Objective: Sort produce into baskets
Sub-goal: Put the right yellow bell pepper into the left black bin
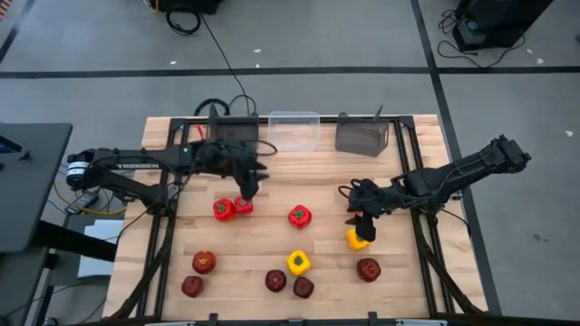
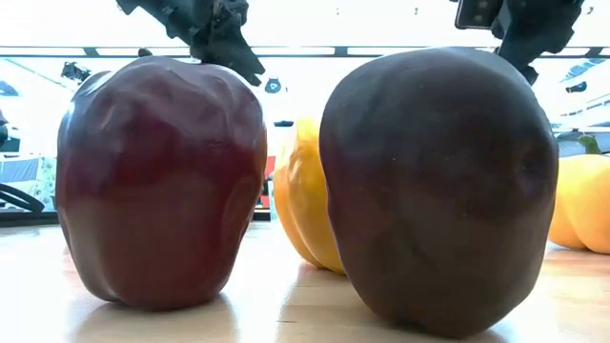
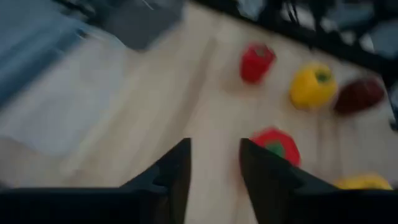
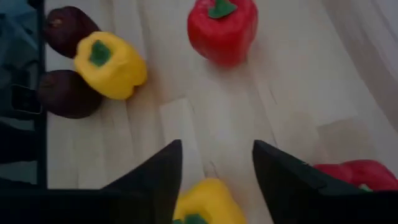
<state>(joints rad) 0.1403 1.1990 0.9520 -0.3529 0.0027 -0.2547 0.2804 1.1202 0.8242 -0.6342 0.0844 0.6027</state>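
The right gripper (image 4: 214, 180) hangs well above the worktop (image 1: 272, 190) with its fingers (image 4: 158, 171) spread apart, and a yellow pepper (image 4: 202, 199) lies on the table well below them, its green stem up. Nothing is clamped yet; the fingers are high above the fruit, not touching it as far as the right wrist view shows. From above, that pepper (image 1: 357, 239) lies directly under the right gripper (image 1: 361, 226), on the right half of the worktop, but the gripper would have to come well down before a squeeze and lift. The pepper is squat, stem axis vertical, so no turn of the wrist seems needed.

The left gripper (image 3: 214, 168) has its fingers (image 3: 174, 174) parted too and holds nothing. A red pepper (image 3: 275, 144) lies just beyond one finger, off to the side and outside the gap. In the high view the left gripper (image 1: 246, 188) stands over a pair of red peppers (image 1: 232, 208) left of centre, so this arm is the nearer one for them.

Another red pepper (image 1: 300, 215) sits mid-worktop between the arms. A second yellow pepper (image 1: 298, 263) and the dark red fruits (image 1: 289, 283) lie along the near edge. The three baskets stand along the far edge: a dark basket (image 1: 232, 130) at left, a clear basket (image 1: 294, 129) in the middle, a grey basket (image 1: 362, 137) at right, the last being nearest the right arm
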